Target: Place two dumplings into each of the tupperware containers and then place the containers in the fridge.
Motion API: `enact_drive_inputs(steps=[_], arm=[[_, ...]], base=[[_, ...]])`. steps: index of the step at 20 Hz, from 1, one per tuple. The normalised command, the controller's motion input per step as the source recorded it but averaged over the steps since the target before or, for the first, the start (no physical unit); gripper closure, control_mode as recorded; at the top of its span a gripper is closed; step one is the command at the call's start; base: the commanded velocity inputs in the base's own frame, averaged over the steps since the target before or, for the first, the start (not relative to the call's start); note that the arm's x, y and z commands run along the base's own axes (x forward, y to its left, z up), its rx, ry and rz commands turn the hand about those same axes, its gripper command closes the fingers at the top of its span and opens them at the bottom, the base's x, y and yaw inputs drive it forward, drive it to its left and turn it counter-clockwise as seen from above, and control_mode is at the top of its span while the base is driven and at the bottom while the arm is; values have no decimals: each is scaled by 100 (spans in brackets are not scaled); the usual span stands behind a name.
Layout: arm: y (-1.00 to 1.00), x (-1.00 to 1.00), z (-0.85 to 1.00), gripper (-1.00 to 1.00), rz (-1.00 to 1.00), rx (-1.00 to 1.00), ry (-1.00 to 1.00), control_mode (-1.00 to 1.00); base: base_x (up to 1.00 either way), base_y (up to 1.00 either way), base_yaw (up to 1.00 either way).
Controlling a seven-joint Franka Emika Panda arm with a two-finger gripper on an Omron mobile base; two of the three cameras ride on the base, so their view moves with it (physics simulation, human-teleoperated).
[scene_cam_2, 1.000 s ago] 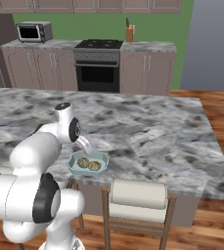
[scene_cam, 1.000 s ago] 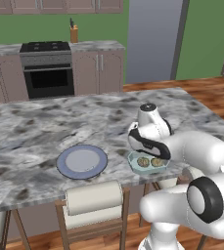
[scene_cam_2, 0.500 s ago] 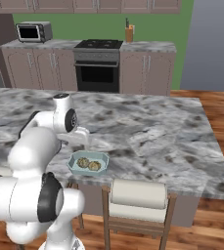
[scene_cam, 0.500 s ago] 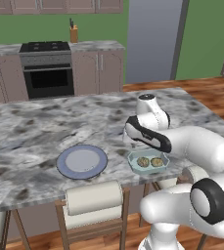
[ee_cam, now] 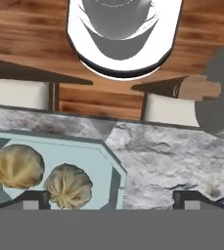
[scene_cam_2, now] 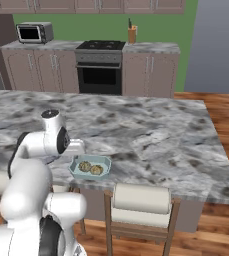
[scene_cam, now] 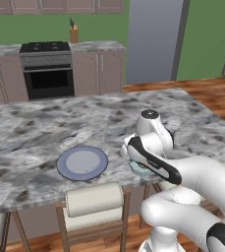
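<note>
The pale blue-green tupperware container [scene_cam_2: 90, 167] sits on the marbled grey worktop [scene_cam_2: 151, 135], close to its near edge. Two dumplings [scene_cam_2: 90, 168] lie side by side inside the container, touching or nearly touching each other; in the hand view they rest against the container's floor at [ee_cam: 68, 185] and just beside it. A stool [scene_cam_2: 141, 200] with a pale cushion stands below the worktop edge, just beside the container's position. The gripper [ee_cam: 111, 199] hangs above the worktop beside the container, its fingers [ee_cam: 33, 199] spread wide and holding nothing; one fingertip overlaps the container's inside in the hand view. On the worktop, well apart from the container, lies a flat round blue-grey plate [scene_cam: 82, 163]. Beyond the worktop, far from the container, stands the tall grey fridge [scene_cam: 153, 39].
</note>
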Motion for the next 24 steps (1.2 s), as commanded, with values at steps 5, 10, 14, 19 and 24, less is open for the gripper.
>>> enact_drive_inputs(steps=[5,10,14,19,24], arm=[[4,27,-41,-100,20,-6,16,-100],[9,41,-46,-100,18,-11,16,-100],[11,41,-39,-100,17,-11,8,-100],[0,34,-29,-100,11,-4,1,-100],[0,-4,-39,-100,3,-1,-3,-100]], base=[[0,0,0],[0,0,0],[0,0,0],[0,0,0],[0,0,0]])
